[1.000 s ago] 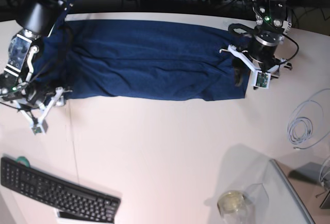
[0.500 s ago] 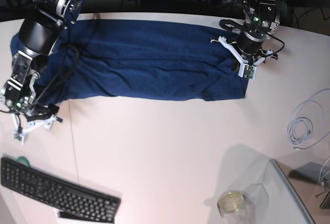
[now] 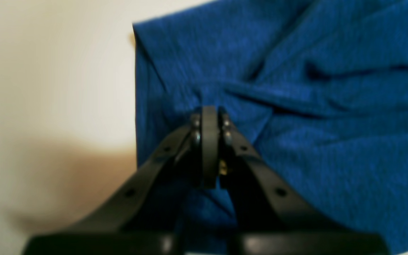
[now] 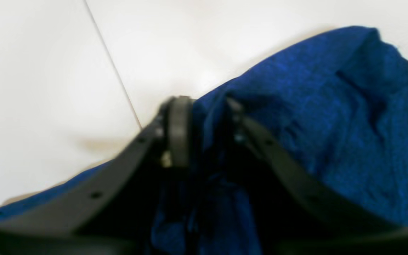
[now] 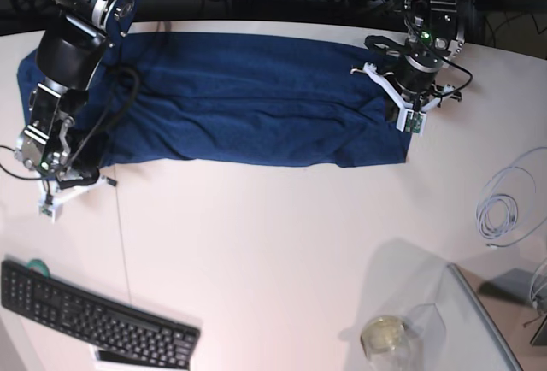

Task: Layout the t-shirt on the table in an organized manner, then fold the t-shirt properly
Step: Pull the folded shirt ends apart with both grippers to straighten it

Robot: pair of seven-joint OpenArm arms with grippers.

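The dark navy t-shirt (image 5: 248, 97) lies spread in a long band across the far part of the white table (image 5: 282, 251). My left gripper (image 5: 400, 106) sits at the shirt's right end. In the left wrist view its jaws (image 3: 209, 113) are pressed together, and folds of the t-shirt (image 3: 331, 106) converge at the tip. My right gripper (image 5: 73, 190) is at the shirt's lower left corner. In the right wrist view, which is blurred, a bunch of the t-shirt (image 4: 331, 124) sits between the narrow jaws of the right gripper (image 4: 205, 117).
A black keyboard (image 5: 94, 320) lies at the front left. At the right edge a coiled white cable (image 5: 500, 209) rests on the table. A clear jar (image 5: 385, 335) and a grey translucent tray (image 5: 487, 320) stand at the front right. A thin seam (image 5: 120, 234) crosses the tabletop.
My right gripper came down to the shirt's lower left corner and closed on cloth. My left gripper shifted onto the shirt's right end and shut, then held still.
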